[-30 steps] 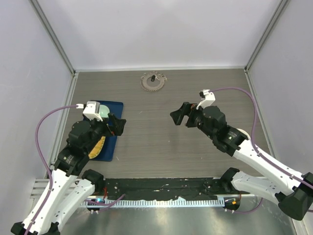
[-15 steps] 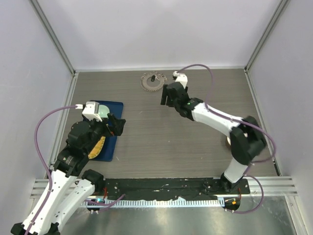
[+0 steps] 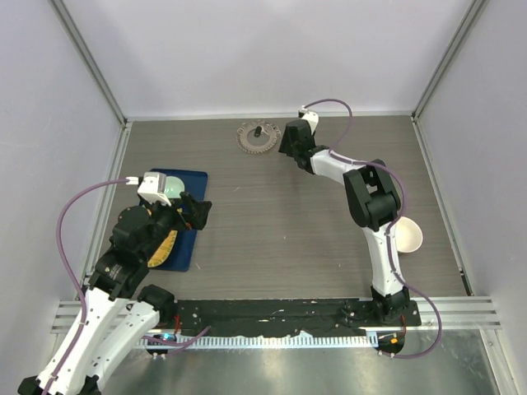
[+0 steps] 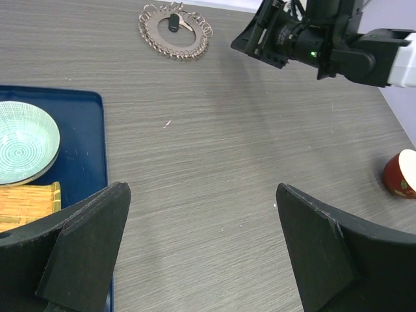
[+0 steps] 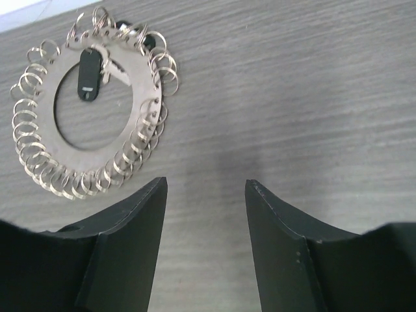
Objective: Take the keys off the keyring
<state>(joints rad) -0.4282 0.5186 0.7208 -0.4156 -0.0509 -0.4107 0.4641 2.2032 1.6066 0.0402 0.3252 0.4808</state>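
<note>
The keyring (image 3: 247, 145) lies flat at the back middle of the table, a grey metal disc fringed with many small wire loops. It also shows in the left wrist view (image 4: 153, 39) and the right wrist view (image 5: 97, 153). A key (image 5: 88, 75) with a black head lies across the ring's hole (image 3: 258, 130) (image 4: 173, 25). More dark key pieces (image 5: 133, 32) sit at the ring's far edge. My right gripper (image 3: 290, 141) (image 5: 205, 182) is open and empty, low over the table just right of the ring. My left gripper (image 3: 198, 211) (image 4: 201, 188) is open and empty, far from the ring, near the tray.
A blue tray (image 3: 191, 179) (image 4: 84, 149) at the left holds a green-patterned dish (image 4: 23, 140) and a yellow bamboo piece (image 4: 26, 201). A red cup with a white inside (image 3: 405, 236) (image 4: 403, 174) stands at the right. Walls enclose the table.
My right arm has swung from the middle right of the table to the back, ending beside the keyring. The cup at the right has come into view. The left arm has not moved.
</note>
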